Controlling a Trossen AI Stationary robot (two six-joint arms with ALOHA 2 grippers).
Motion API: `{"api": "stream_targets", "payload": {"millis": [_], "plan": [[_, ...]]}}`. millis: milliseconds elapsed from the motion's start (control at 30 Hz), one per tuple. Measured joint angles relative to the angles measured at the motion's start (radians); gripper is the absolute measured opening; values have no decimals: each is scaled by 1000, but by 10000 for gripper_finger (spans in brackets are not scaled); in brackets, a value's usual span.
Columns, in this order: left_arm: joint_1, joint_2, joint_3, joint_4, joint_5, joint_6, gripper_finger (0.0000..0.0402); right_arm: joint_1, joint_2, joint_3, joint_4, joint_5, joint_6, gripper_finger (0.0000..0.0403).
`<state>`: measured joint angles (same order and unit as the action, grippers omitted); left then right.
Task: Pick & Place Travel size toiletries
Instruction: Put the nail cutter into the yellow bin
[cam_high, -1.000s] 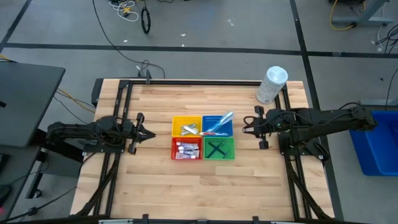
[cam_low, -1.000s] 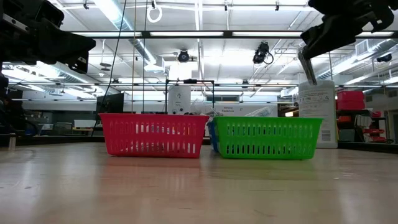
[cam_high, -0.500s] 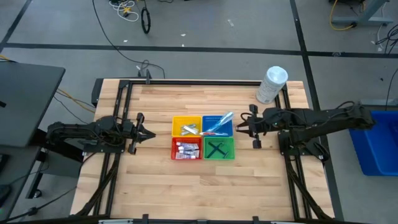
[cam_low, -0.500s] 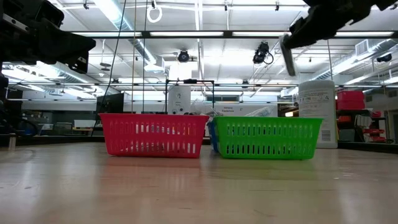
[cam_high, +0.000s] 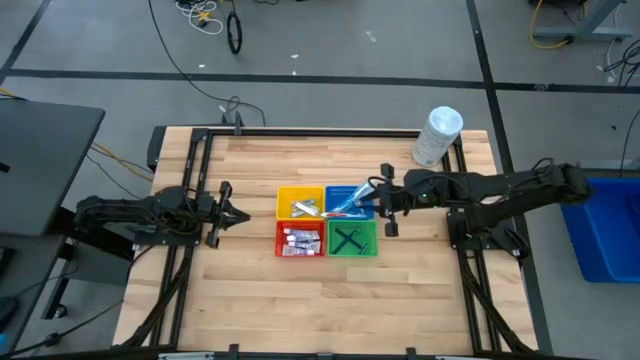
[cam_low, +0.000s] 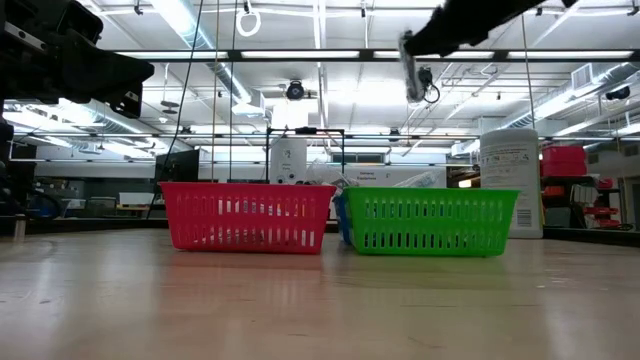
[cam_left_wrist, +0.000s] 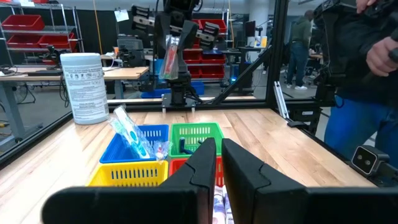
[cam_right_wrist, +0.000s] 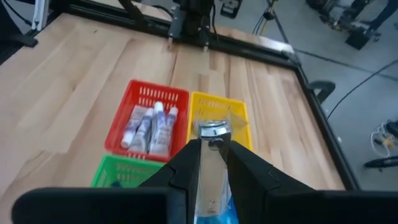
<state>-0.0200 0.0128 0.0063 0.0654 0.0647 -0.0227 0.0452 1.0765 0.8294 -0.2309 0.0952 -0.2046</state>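
Light wooden slatted table (cam_high: 260, 310) carries a 2x2 cluster of small plastic mesh baskets, sitting between the two grippers.

Large white cylindrical container (cam_high: 437, 135) stands upright at the table's far edge, well behind the right gripper and off to its outer side.

Right gripper (cam_high: 379, 196), dark two-finger claw, hangs above the table just beside the blue basket (cam_high: 362, 210). Right wrist view: fingers pinch a clear packaged toothbrush with blue at its lower end (cam_right_wrist: 211, 168), pack held lengthwise between them. Left wrist view shows the same pack (cam_left_wrist: 169, 56) hanging in the raised claw, clear of the baskets.

Left gripper (cam_high: 243, 215), same type, hovers well apart from the cluster on its opposite side, pointing at it. Fingers (cam_left_wrist: 208, 168) are almost pressed together, thin gap only, nothing in them.

Baskets relative to the right gripper:
- blue: nearest, directly ahead; holds more pale toothbrush packs (cam_high: 352, 199), one leaning up over the rim.
- green basket (cam_high: 372, 245): next to blue, just below and beside the claw; holds dark blue-black razors (cam_high: 347, 240).
- yellow basket (cam_high: 285, 198): beyond blue; holds small silvery packets (cam_high: 306, 208).
- red basket (cam_high: 281, 243): farthest, diagonal; holds small white tubes (cam_high: 299, 238) lying side by side.

A person in dark top and blue trousers (cam_left_wrist: 354, 74) stands off the table, in the left wrist view.
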Motion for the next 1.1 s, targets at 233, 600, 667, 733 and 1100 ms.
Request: {"api": "stream_targets", "payload": {"millis": [233, 600, 667, 733, 1100], "plan": [[0, 0, 0, 0, 0, 0, 32, -27, 121, 79, 59, 0, -47, 78], [0, 0, 0, 0, 0, 0, 32, -113, 266, 131, 120, -2, -47, 78], [0, 0, 0, 0, 0, 0, 32, -127, 287, 131, 145, -2, -47, 78], [0, 0, 0, 0, 0, 0, 32, -140, 307, 131, 176, -2, -47, 78], [0, 0, 0, 0, 0, 0, 32, -182, 391, 131, 277, -81, -12, 78]]}}
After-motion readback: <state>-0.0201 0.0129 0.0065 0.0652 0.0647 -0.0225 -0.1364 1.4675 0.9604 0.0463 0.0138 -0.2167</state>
